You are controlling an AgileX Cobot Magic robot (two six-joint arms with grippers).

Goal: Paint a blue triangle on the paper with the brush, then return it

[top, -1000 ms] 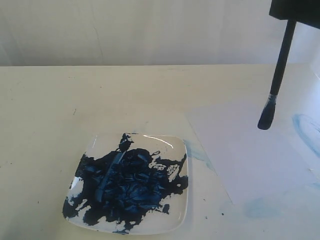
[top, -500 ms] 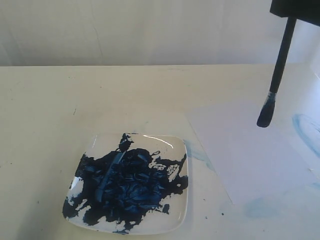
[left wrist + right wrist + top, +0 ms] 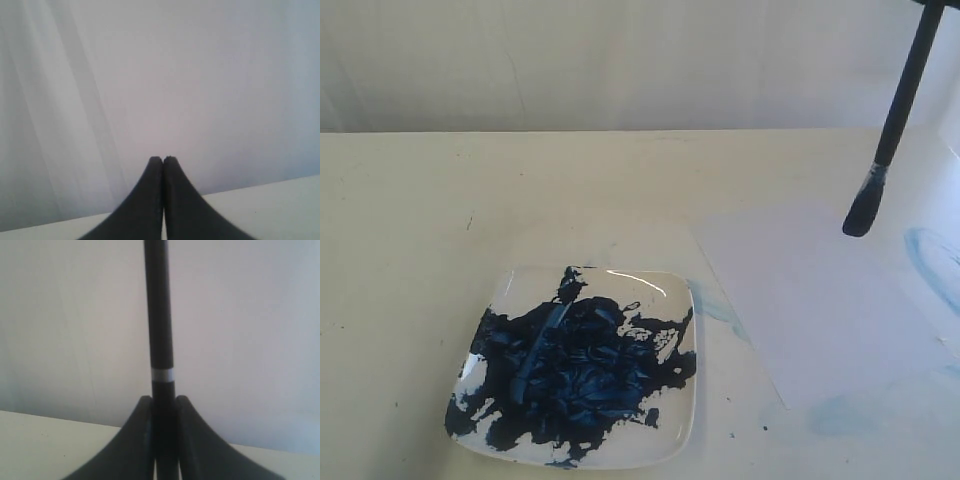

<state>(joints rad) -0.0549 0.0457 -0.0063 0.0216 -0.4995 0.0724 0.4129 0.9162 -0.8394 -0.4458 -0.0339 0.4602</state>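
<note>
The brush (image 3: 898,100) hangs nearly upright at the top right, with its blue-stained tip (image 3: 860,215) over the far right part of the paper (image 3: 810,300). The sheet lies flat and its visible surface is blank. No blue triangle is in view. My right gripper (image 3: 163,399) is shut on the brush's black handle (image 3: 158,315), just below a silver band. It sits above the top edge of the exterior view. My left gripper (image 3: 163,159) is shut on nothing, facing a pale wall, and is not seen in the exterior view.
A glossy square plate (image 3: 675,290) smeared with dark blue paint sits at the front, left of the paper. A pale blue curved smear (image 3: 932,262) marks the table at the right edge. Faint blue stains (image 3: 845,415) lie near the paper's front corner.
The brush has risen and shifted a little to the right. The right gripper's black body has gone up out of the top of the exterior view.
</note>
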